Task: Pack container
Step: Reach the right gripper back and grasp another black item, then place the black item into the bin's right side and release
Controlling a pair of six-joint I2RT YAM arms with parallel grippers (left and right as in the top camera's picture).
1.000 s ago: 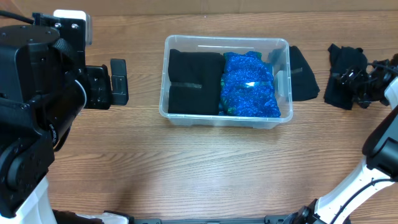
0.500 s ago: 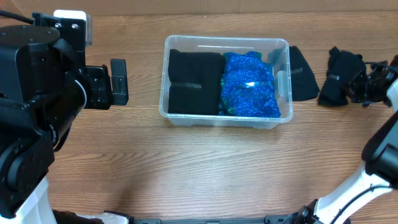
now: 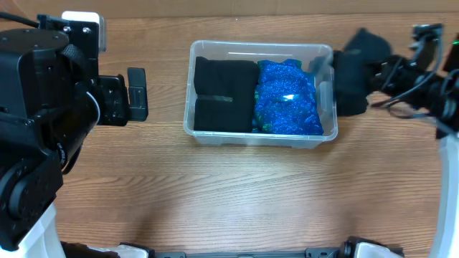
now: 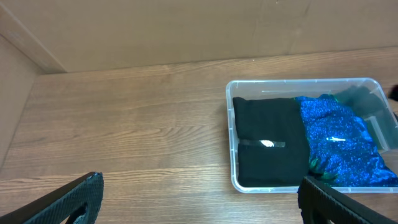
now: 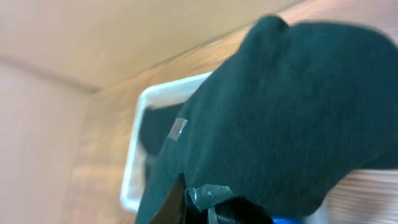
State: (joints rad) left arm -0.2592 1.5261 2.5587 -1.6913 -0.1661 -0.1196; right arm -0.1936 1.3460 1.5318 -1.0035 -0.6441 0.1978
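The clear container [image 3: 262,44] stands at the table's middle, with folded black cloth [image 3: 224,93] in its left half and a glittery blue bundle [image 3: 287,97] in its right half. My right gripper [image 3: 380,66] is shut on a black cloth bundle [image 3: 362,50] and holds it in the air just beyond the container's right wall. In the right wrist view this dark cloth [image 5: 292,106] fills most of the picture, pinched by the gripper [image 5: 211,208], with the container's rim [image 5: 134,155] behind. My left gripper [image 3: 136,93] stays open, left of the container [image 4: 298,81], its jaws wide and empty [image 4: 202,205].
Another black cloth [image 3: 350,100] lies on the wood against the container's right wall, partly under the held bundle. The left arm's bulk [image 3: 43,107] fills the left side of the overhead view. A board wall [image 4: 155,31] runs along the table's far edge.
My right gripper shut on the black bundle at the far right, lifted it and carried it left to the container's right wall. The left arm has not moved.
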